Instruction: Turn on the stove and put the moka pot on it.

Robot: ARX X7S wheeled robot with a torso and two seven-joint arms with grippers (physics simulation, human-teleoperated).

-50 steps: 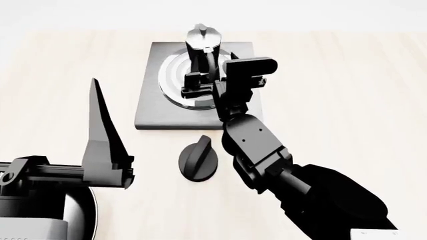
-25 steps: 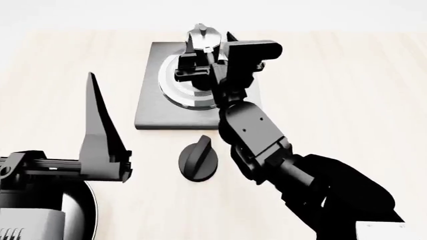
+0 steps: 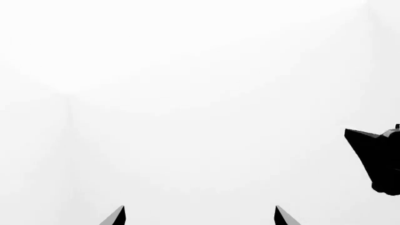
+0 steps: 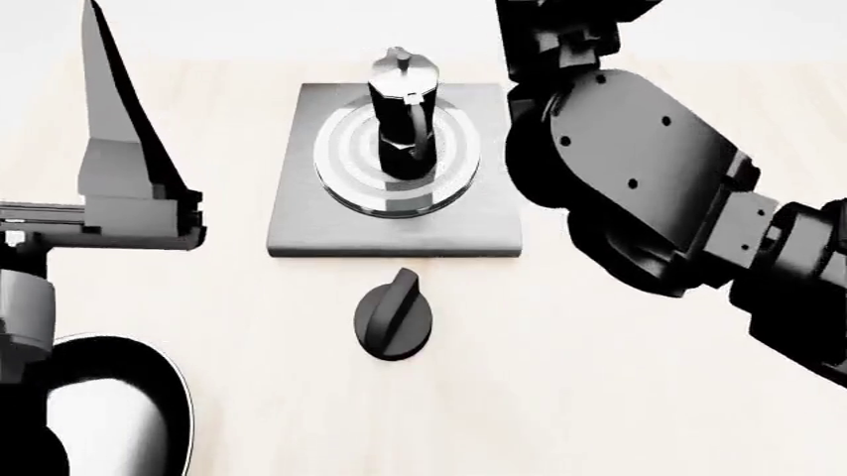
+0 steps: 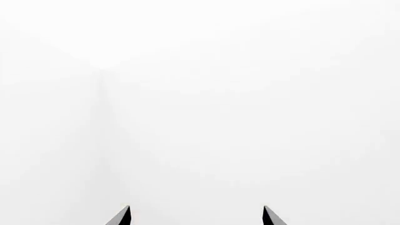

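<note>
The table [image 4: 636, 377] is a pale wood surface carrying all task items. The stove [image 4: 298, 223] is a flat, dark-grey square plate lying near the far middle of the table, with its ringed burner at centre. Judged rigid, heavy and fixed; it needs no handling.

The moka pot [image 4: 401, 114] stands upright on the burner rings, roughly centred, handle turned toward the robot. Judged a stiff, faceted metal body, moderately light, with smooth sides that could slip under a light pinch. Its narrow base makes it prone to tipping if knocked. The best hold would be across the narrow waist or on the side handle, not on the lid knob.

The knob [image 4: 393, 315] sits separately on the table just in front of the stove plate, apart from it. Judged small and stiff, to be gripped across its raised ridge and twisted. Whether it is set to on cannot be told.

The right hand [image 5: 196, 216] is raised well above and clear of the pot; its wrist view shows two fingertips spread apart with nothing between them. The left hand [image 3: 199, 216] is likewise spread and empty, held high at the robot's left, well apart from stove, pot and knob.
</note>
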